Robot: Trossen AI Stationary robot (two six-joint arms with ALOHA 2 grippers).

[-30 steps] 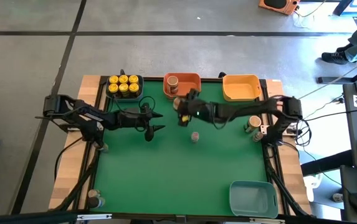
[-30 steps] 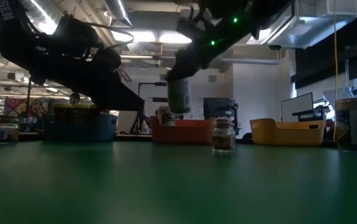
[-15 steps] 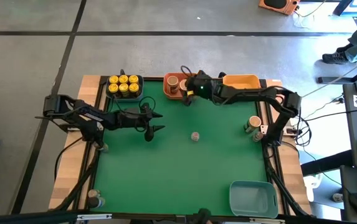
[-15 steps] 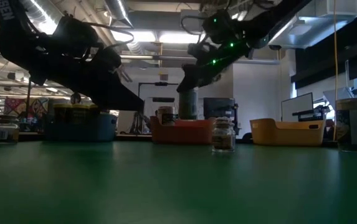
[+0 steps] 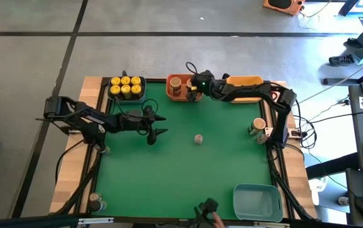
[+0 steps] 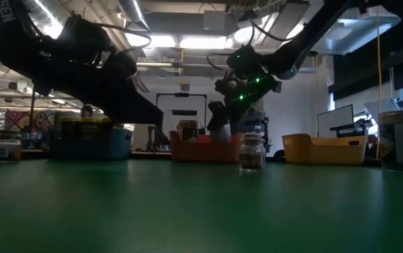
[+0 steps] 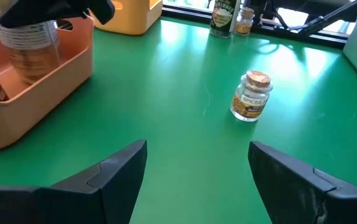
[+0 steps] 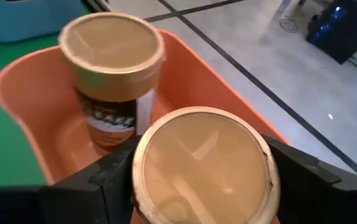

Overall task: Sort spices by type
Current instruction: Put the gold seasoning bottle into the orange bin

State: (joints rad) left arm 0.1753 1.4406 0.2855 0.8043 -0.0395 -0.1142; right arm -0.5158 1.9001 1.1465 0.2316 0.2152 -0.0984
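Note:
My right gripper (image 5: 194,95) is shut on a wide tan-lidded spice jar (image 8: 203,165) at the orange bin (image 5: 197,80) by the table's far edge. A second tan-lidded jar (image 8: 113,50) stands in that bin. A tiny jar (image 7: 251,96) stands on its base mid-mat, ahead of my left gripper (image 7: 197,168), which hovers open and holds nothing. Several yellow-lidded jars (image 5: 125,87) fill a dark bin at the far left. My right gripper pinches the jar's round wall just below the lid (image 8: 142,186) between its two fingers, one on each side. The fingers slant down from the table's right side. The jar is upright with its lower part (image 6: 219,132) inside the orange bin; whether it stands on the floor is hidden.
A yellow bin (image 5: 244,92) lies under the right arm at the far right, and a blue bin (image 5: 257,201) sits at the near right. Other jars (image 5: 257,126) stand by the mat's right edge and off its left side (image 5: 95,202). A person's hand (image 5: 214,217) shows at the near edge.
My right gripper has carried the tan-lidded jar from above the mat's middle toward the far edge and down into the orange bin, beside the jar standing there. It has rolled a little on the way. The jar has stayed upright.

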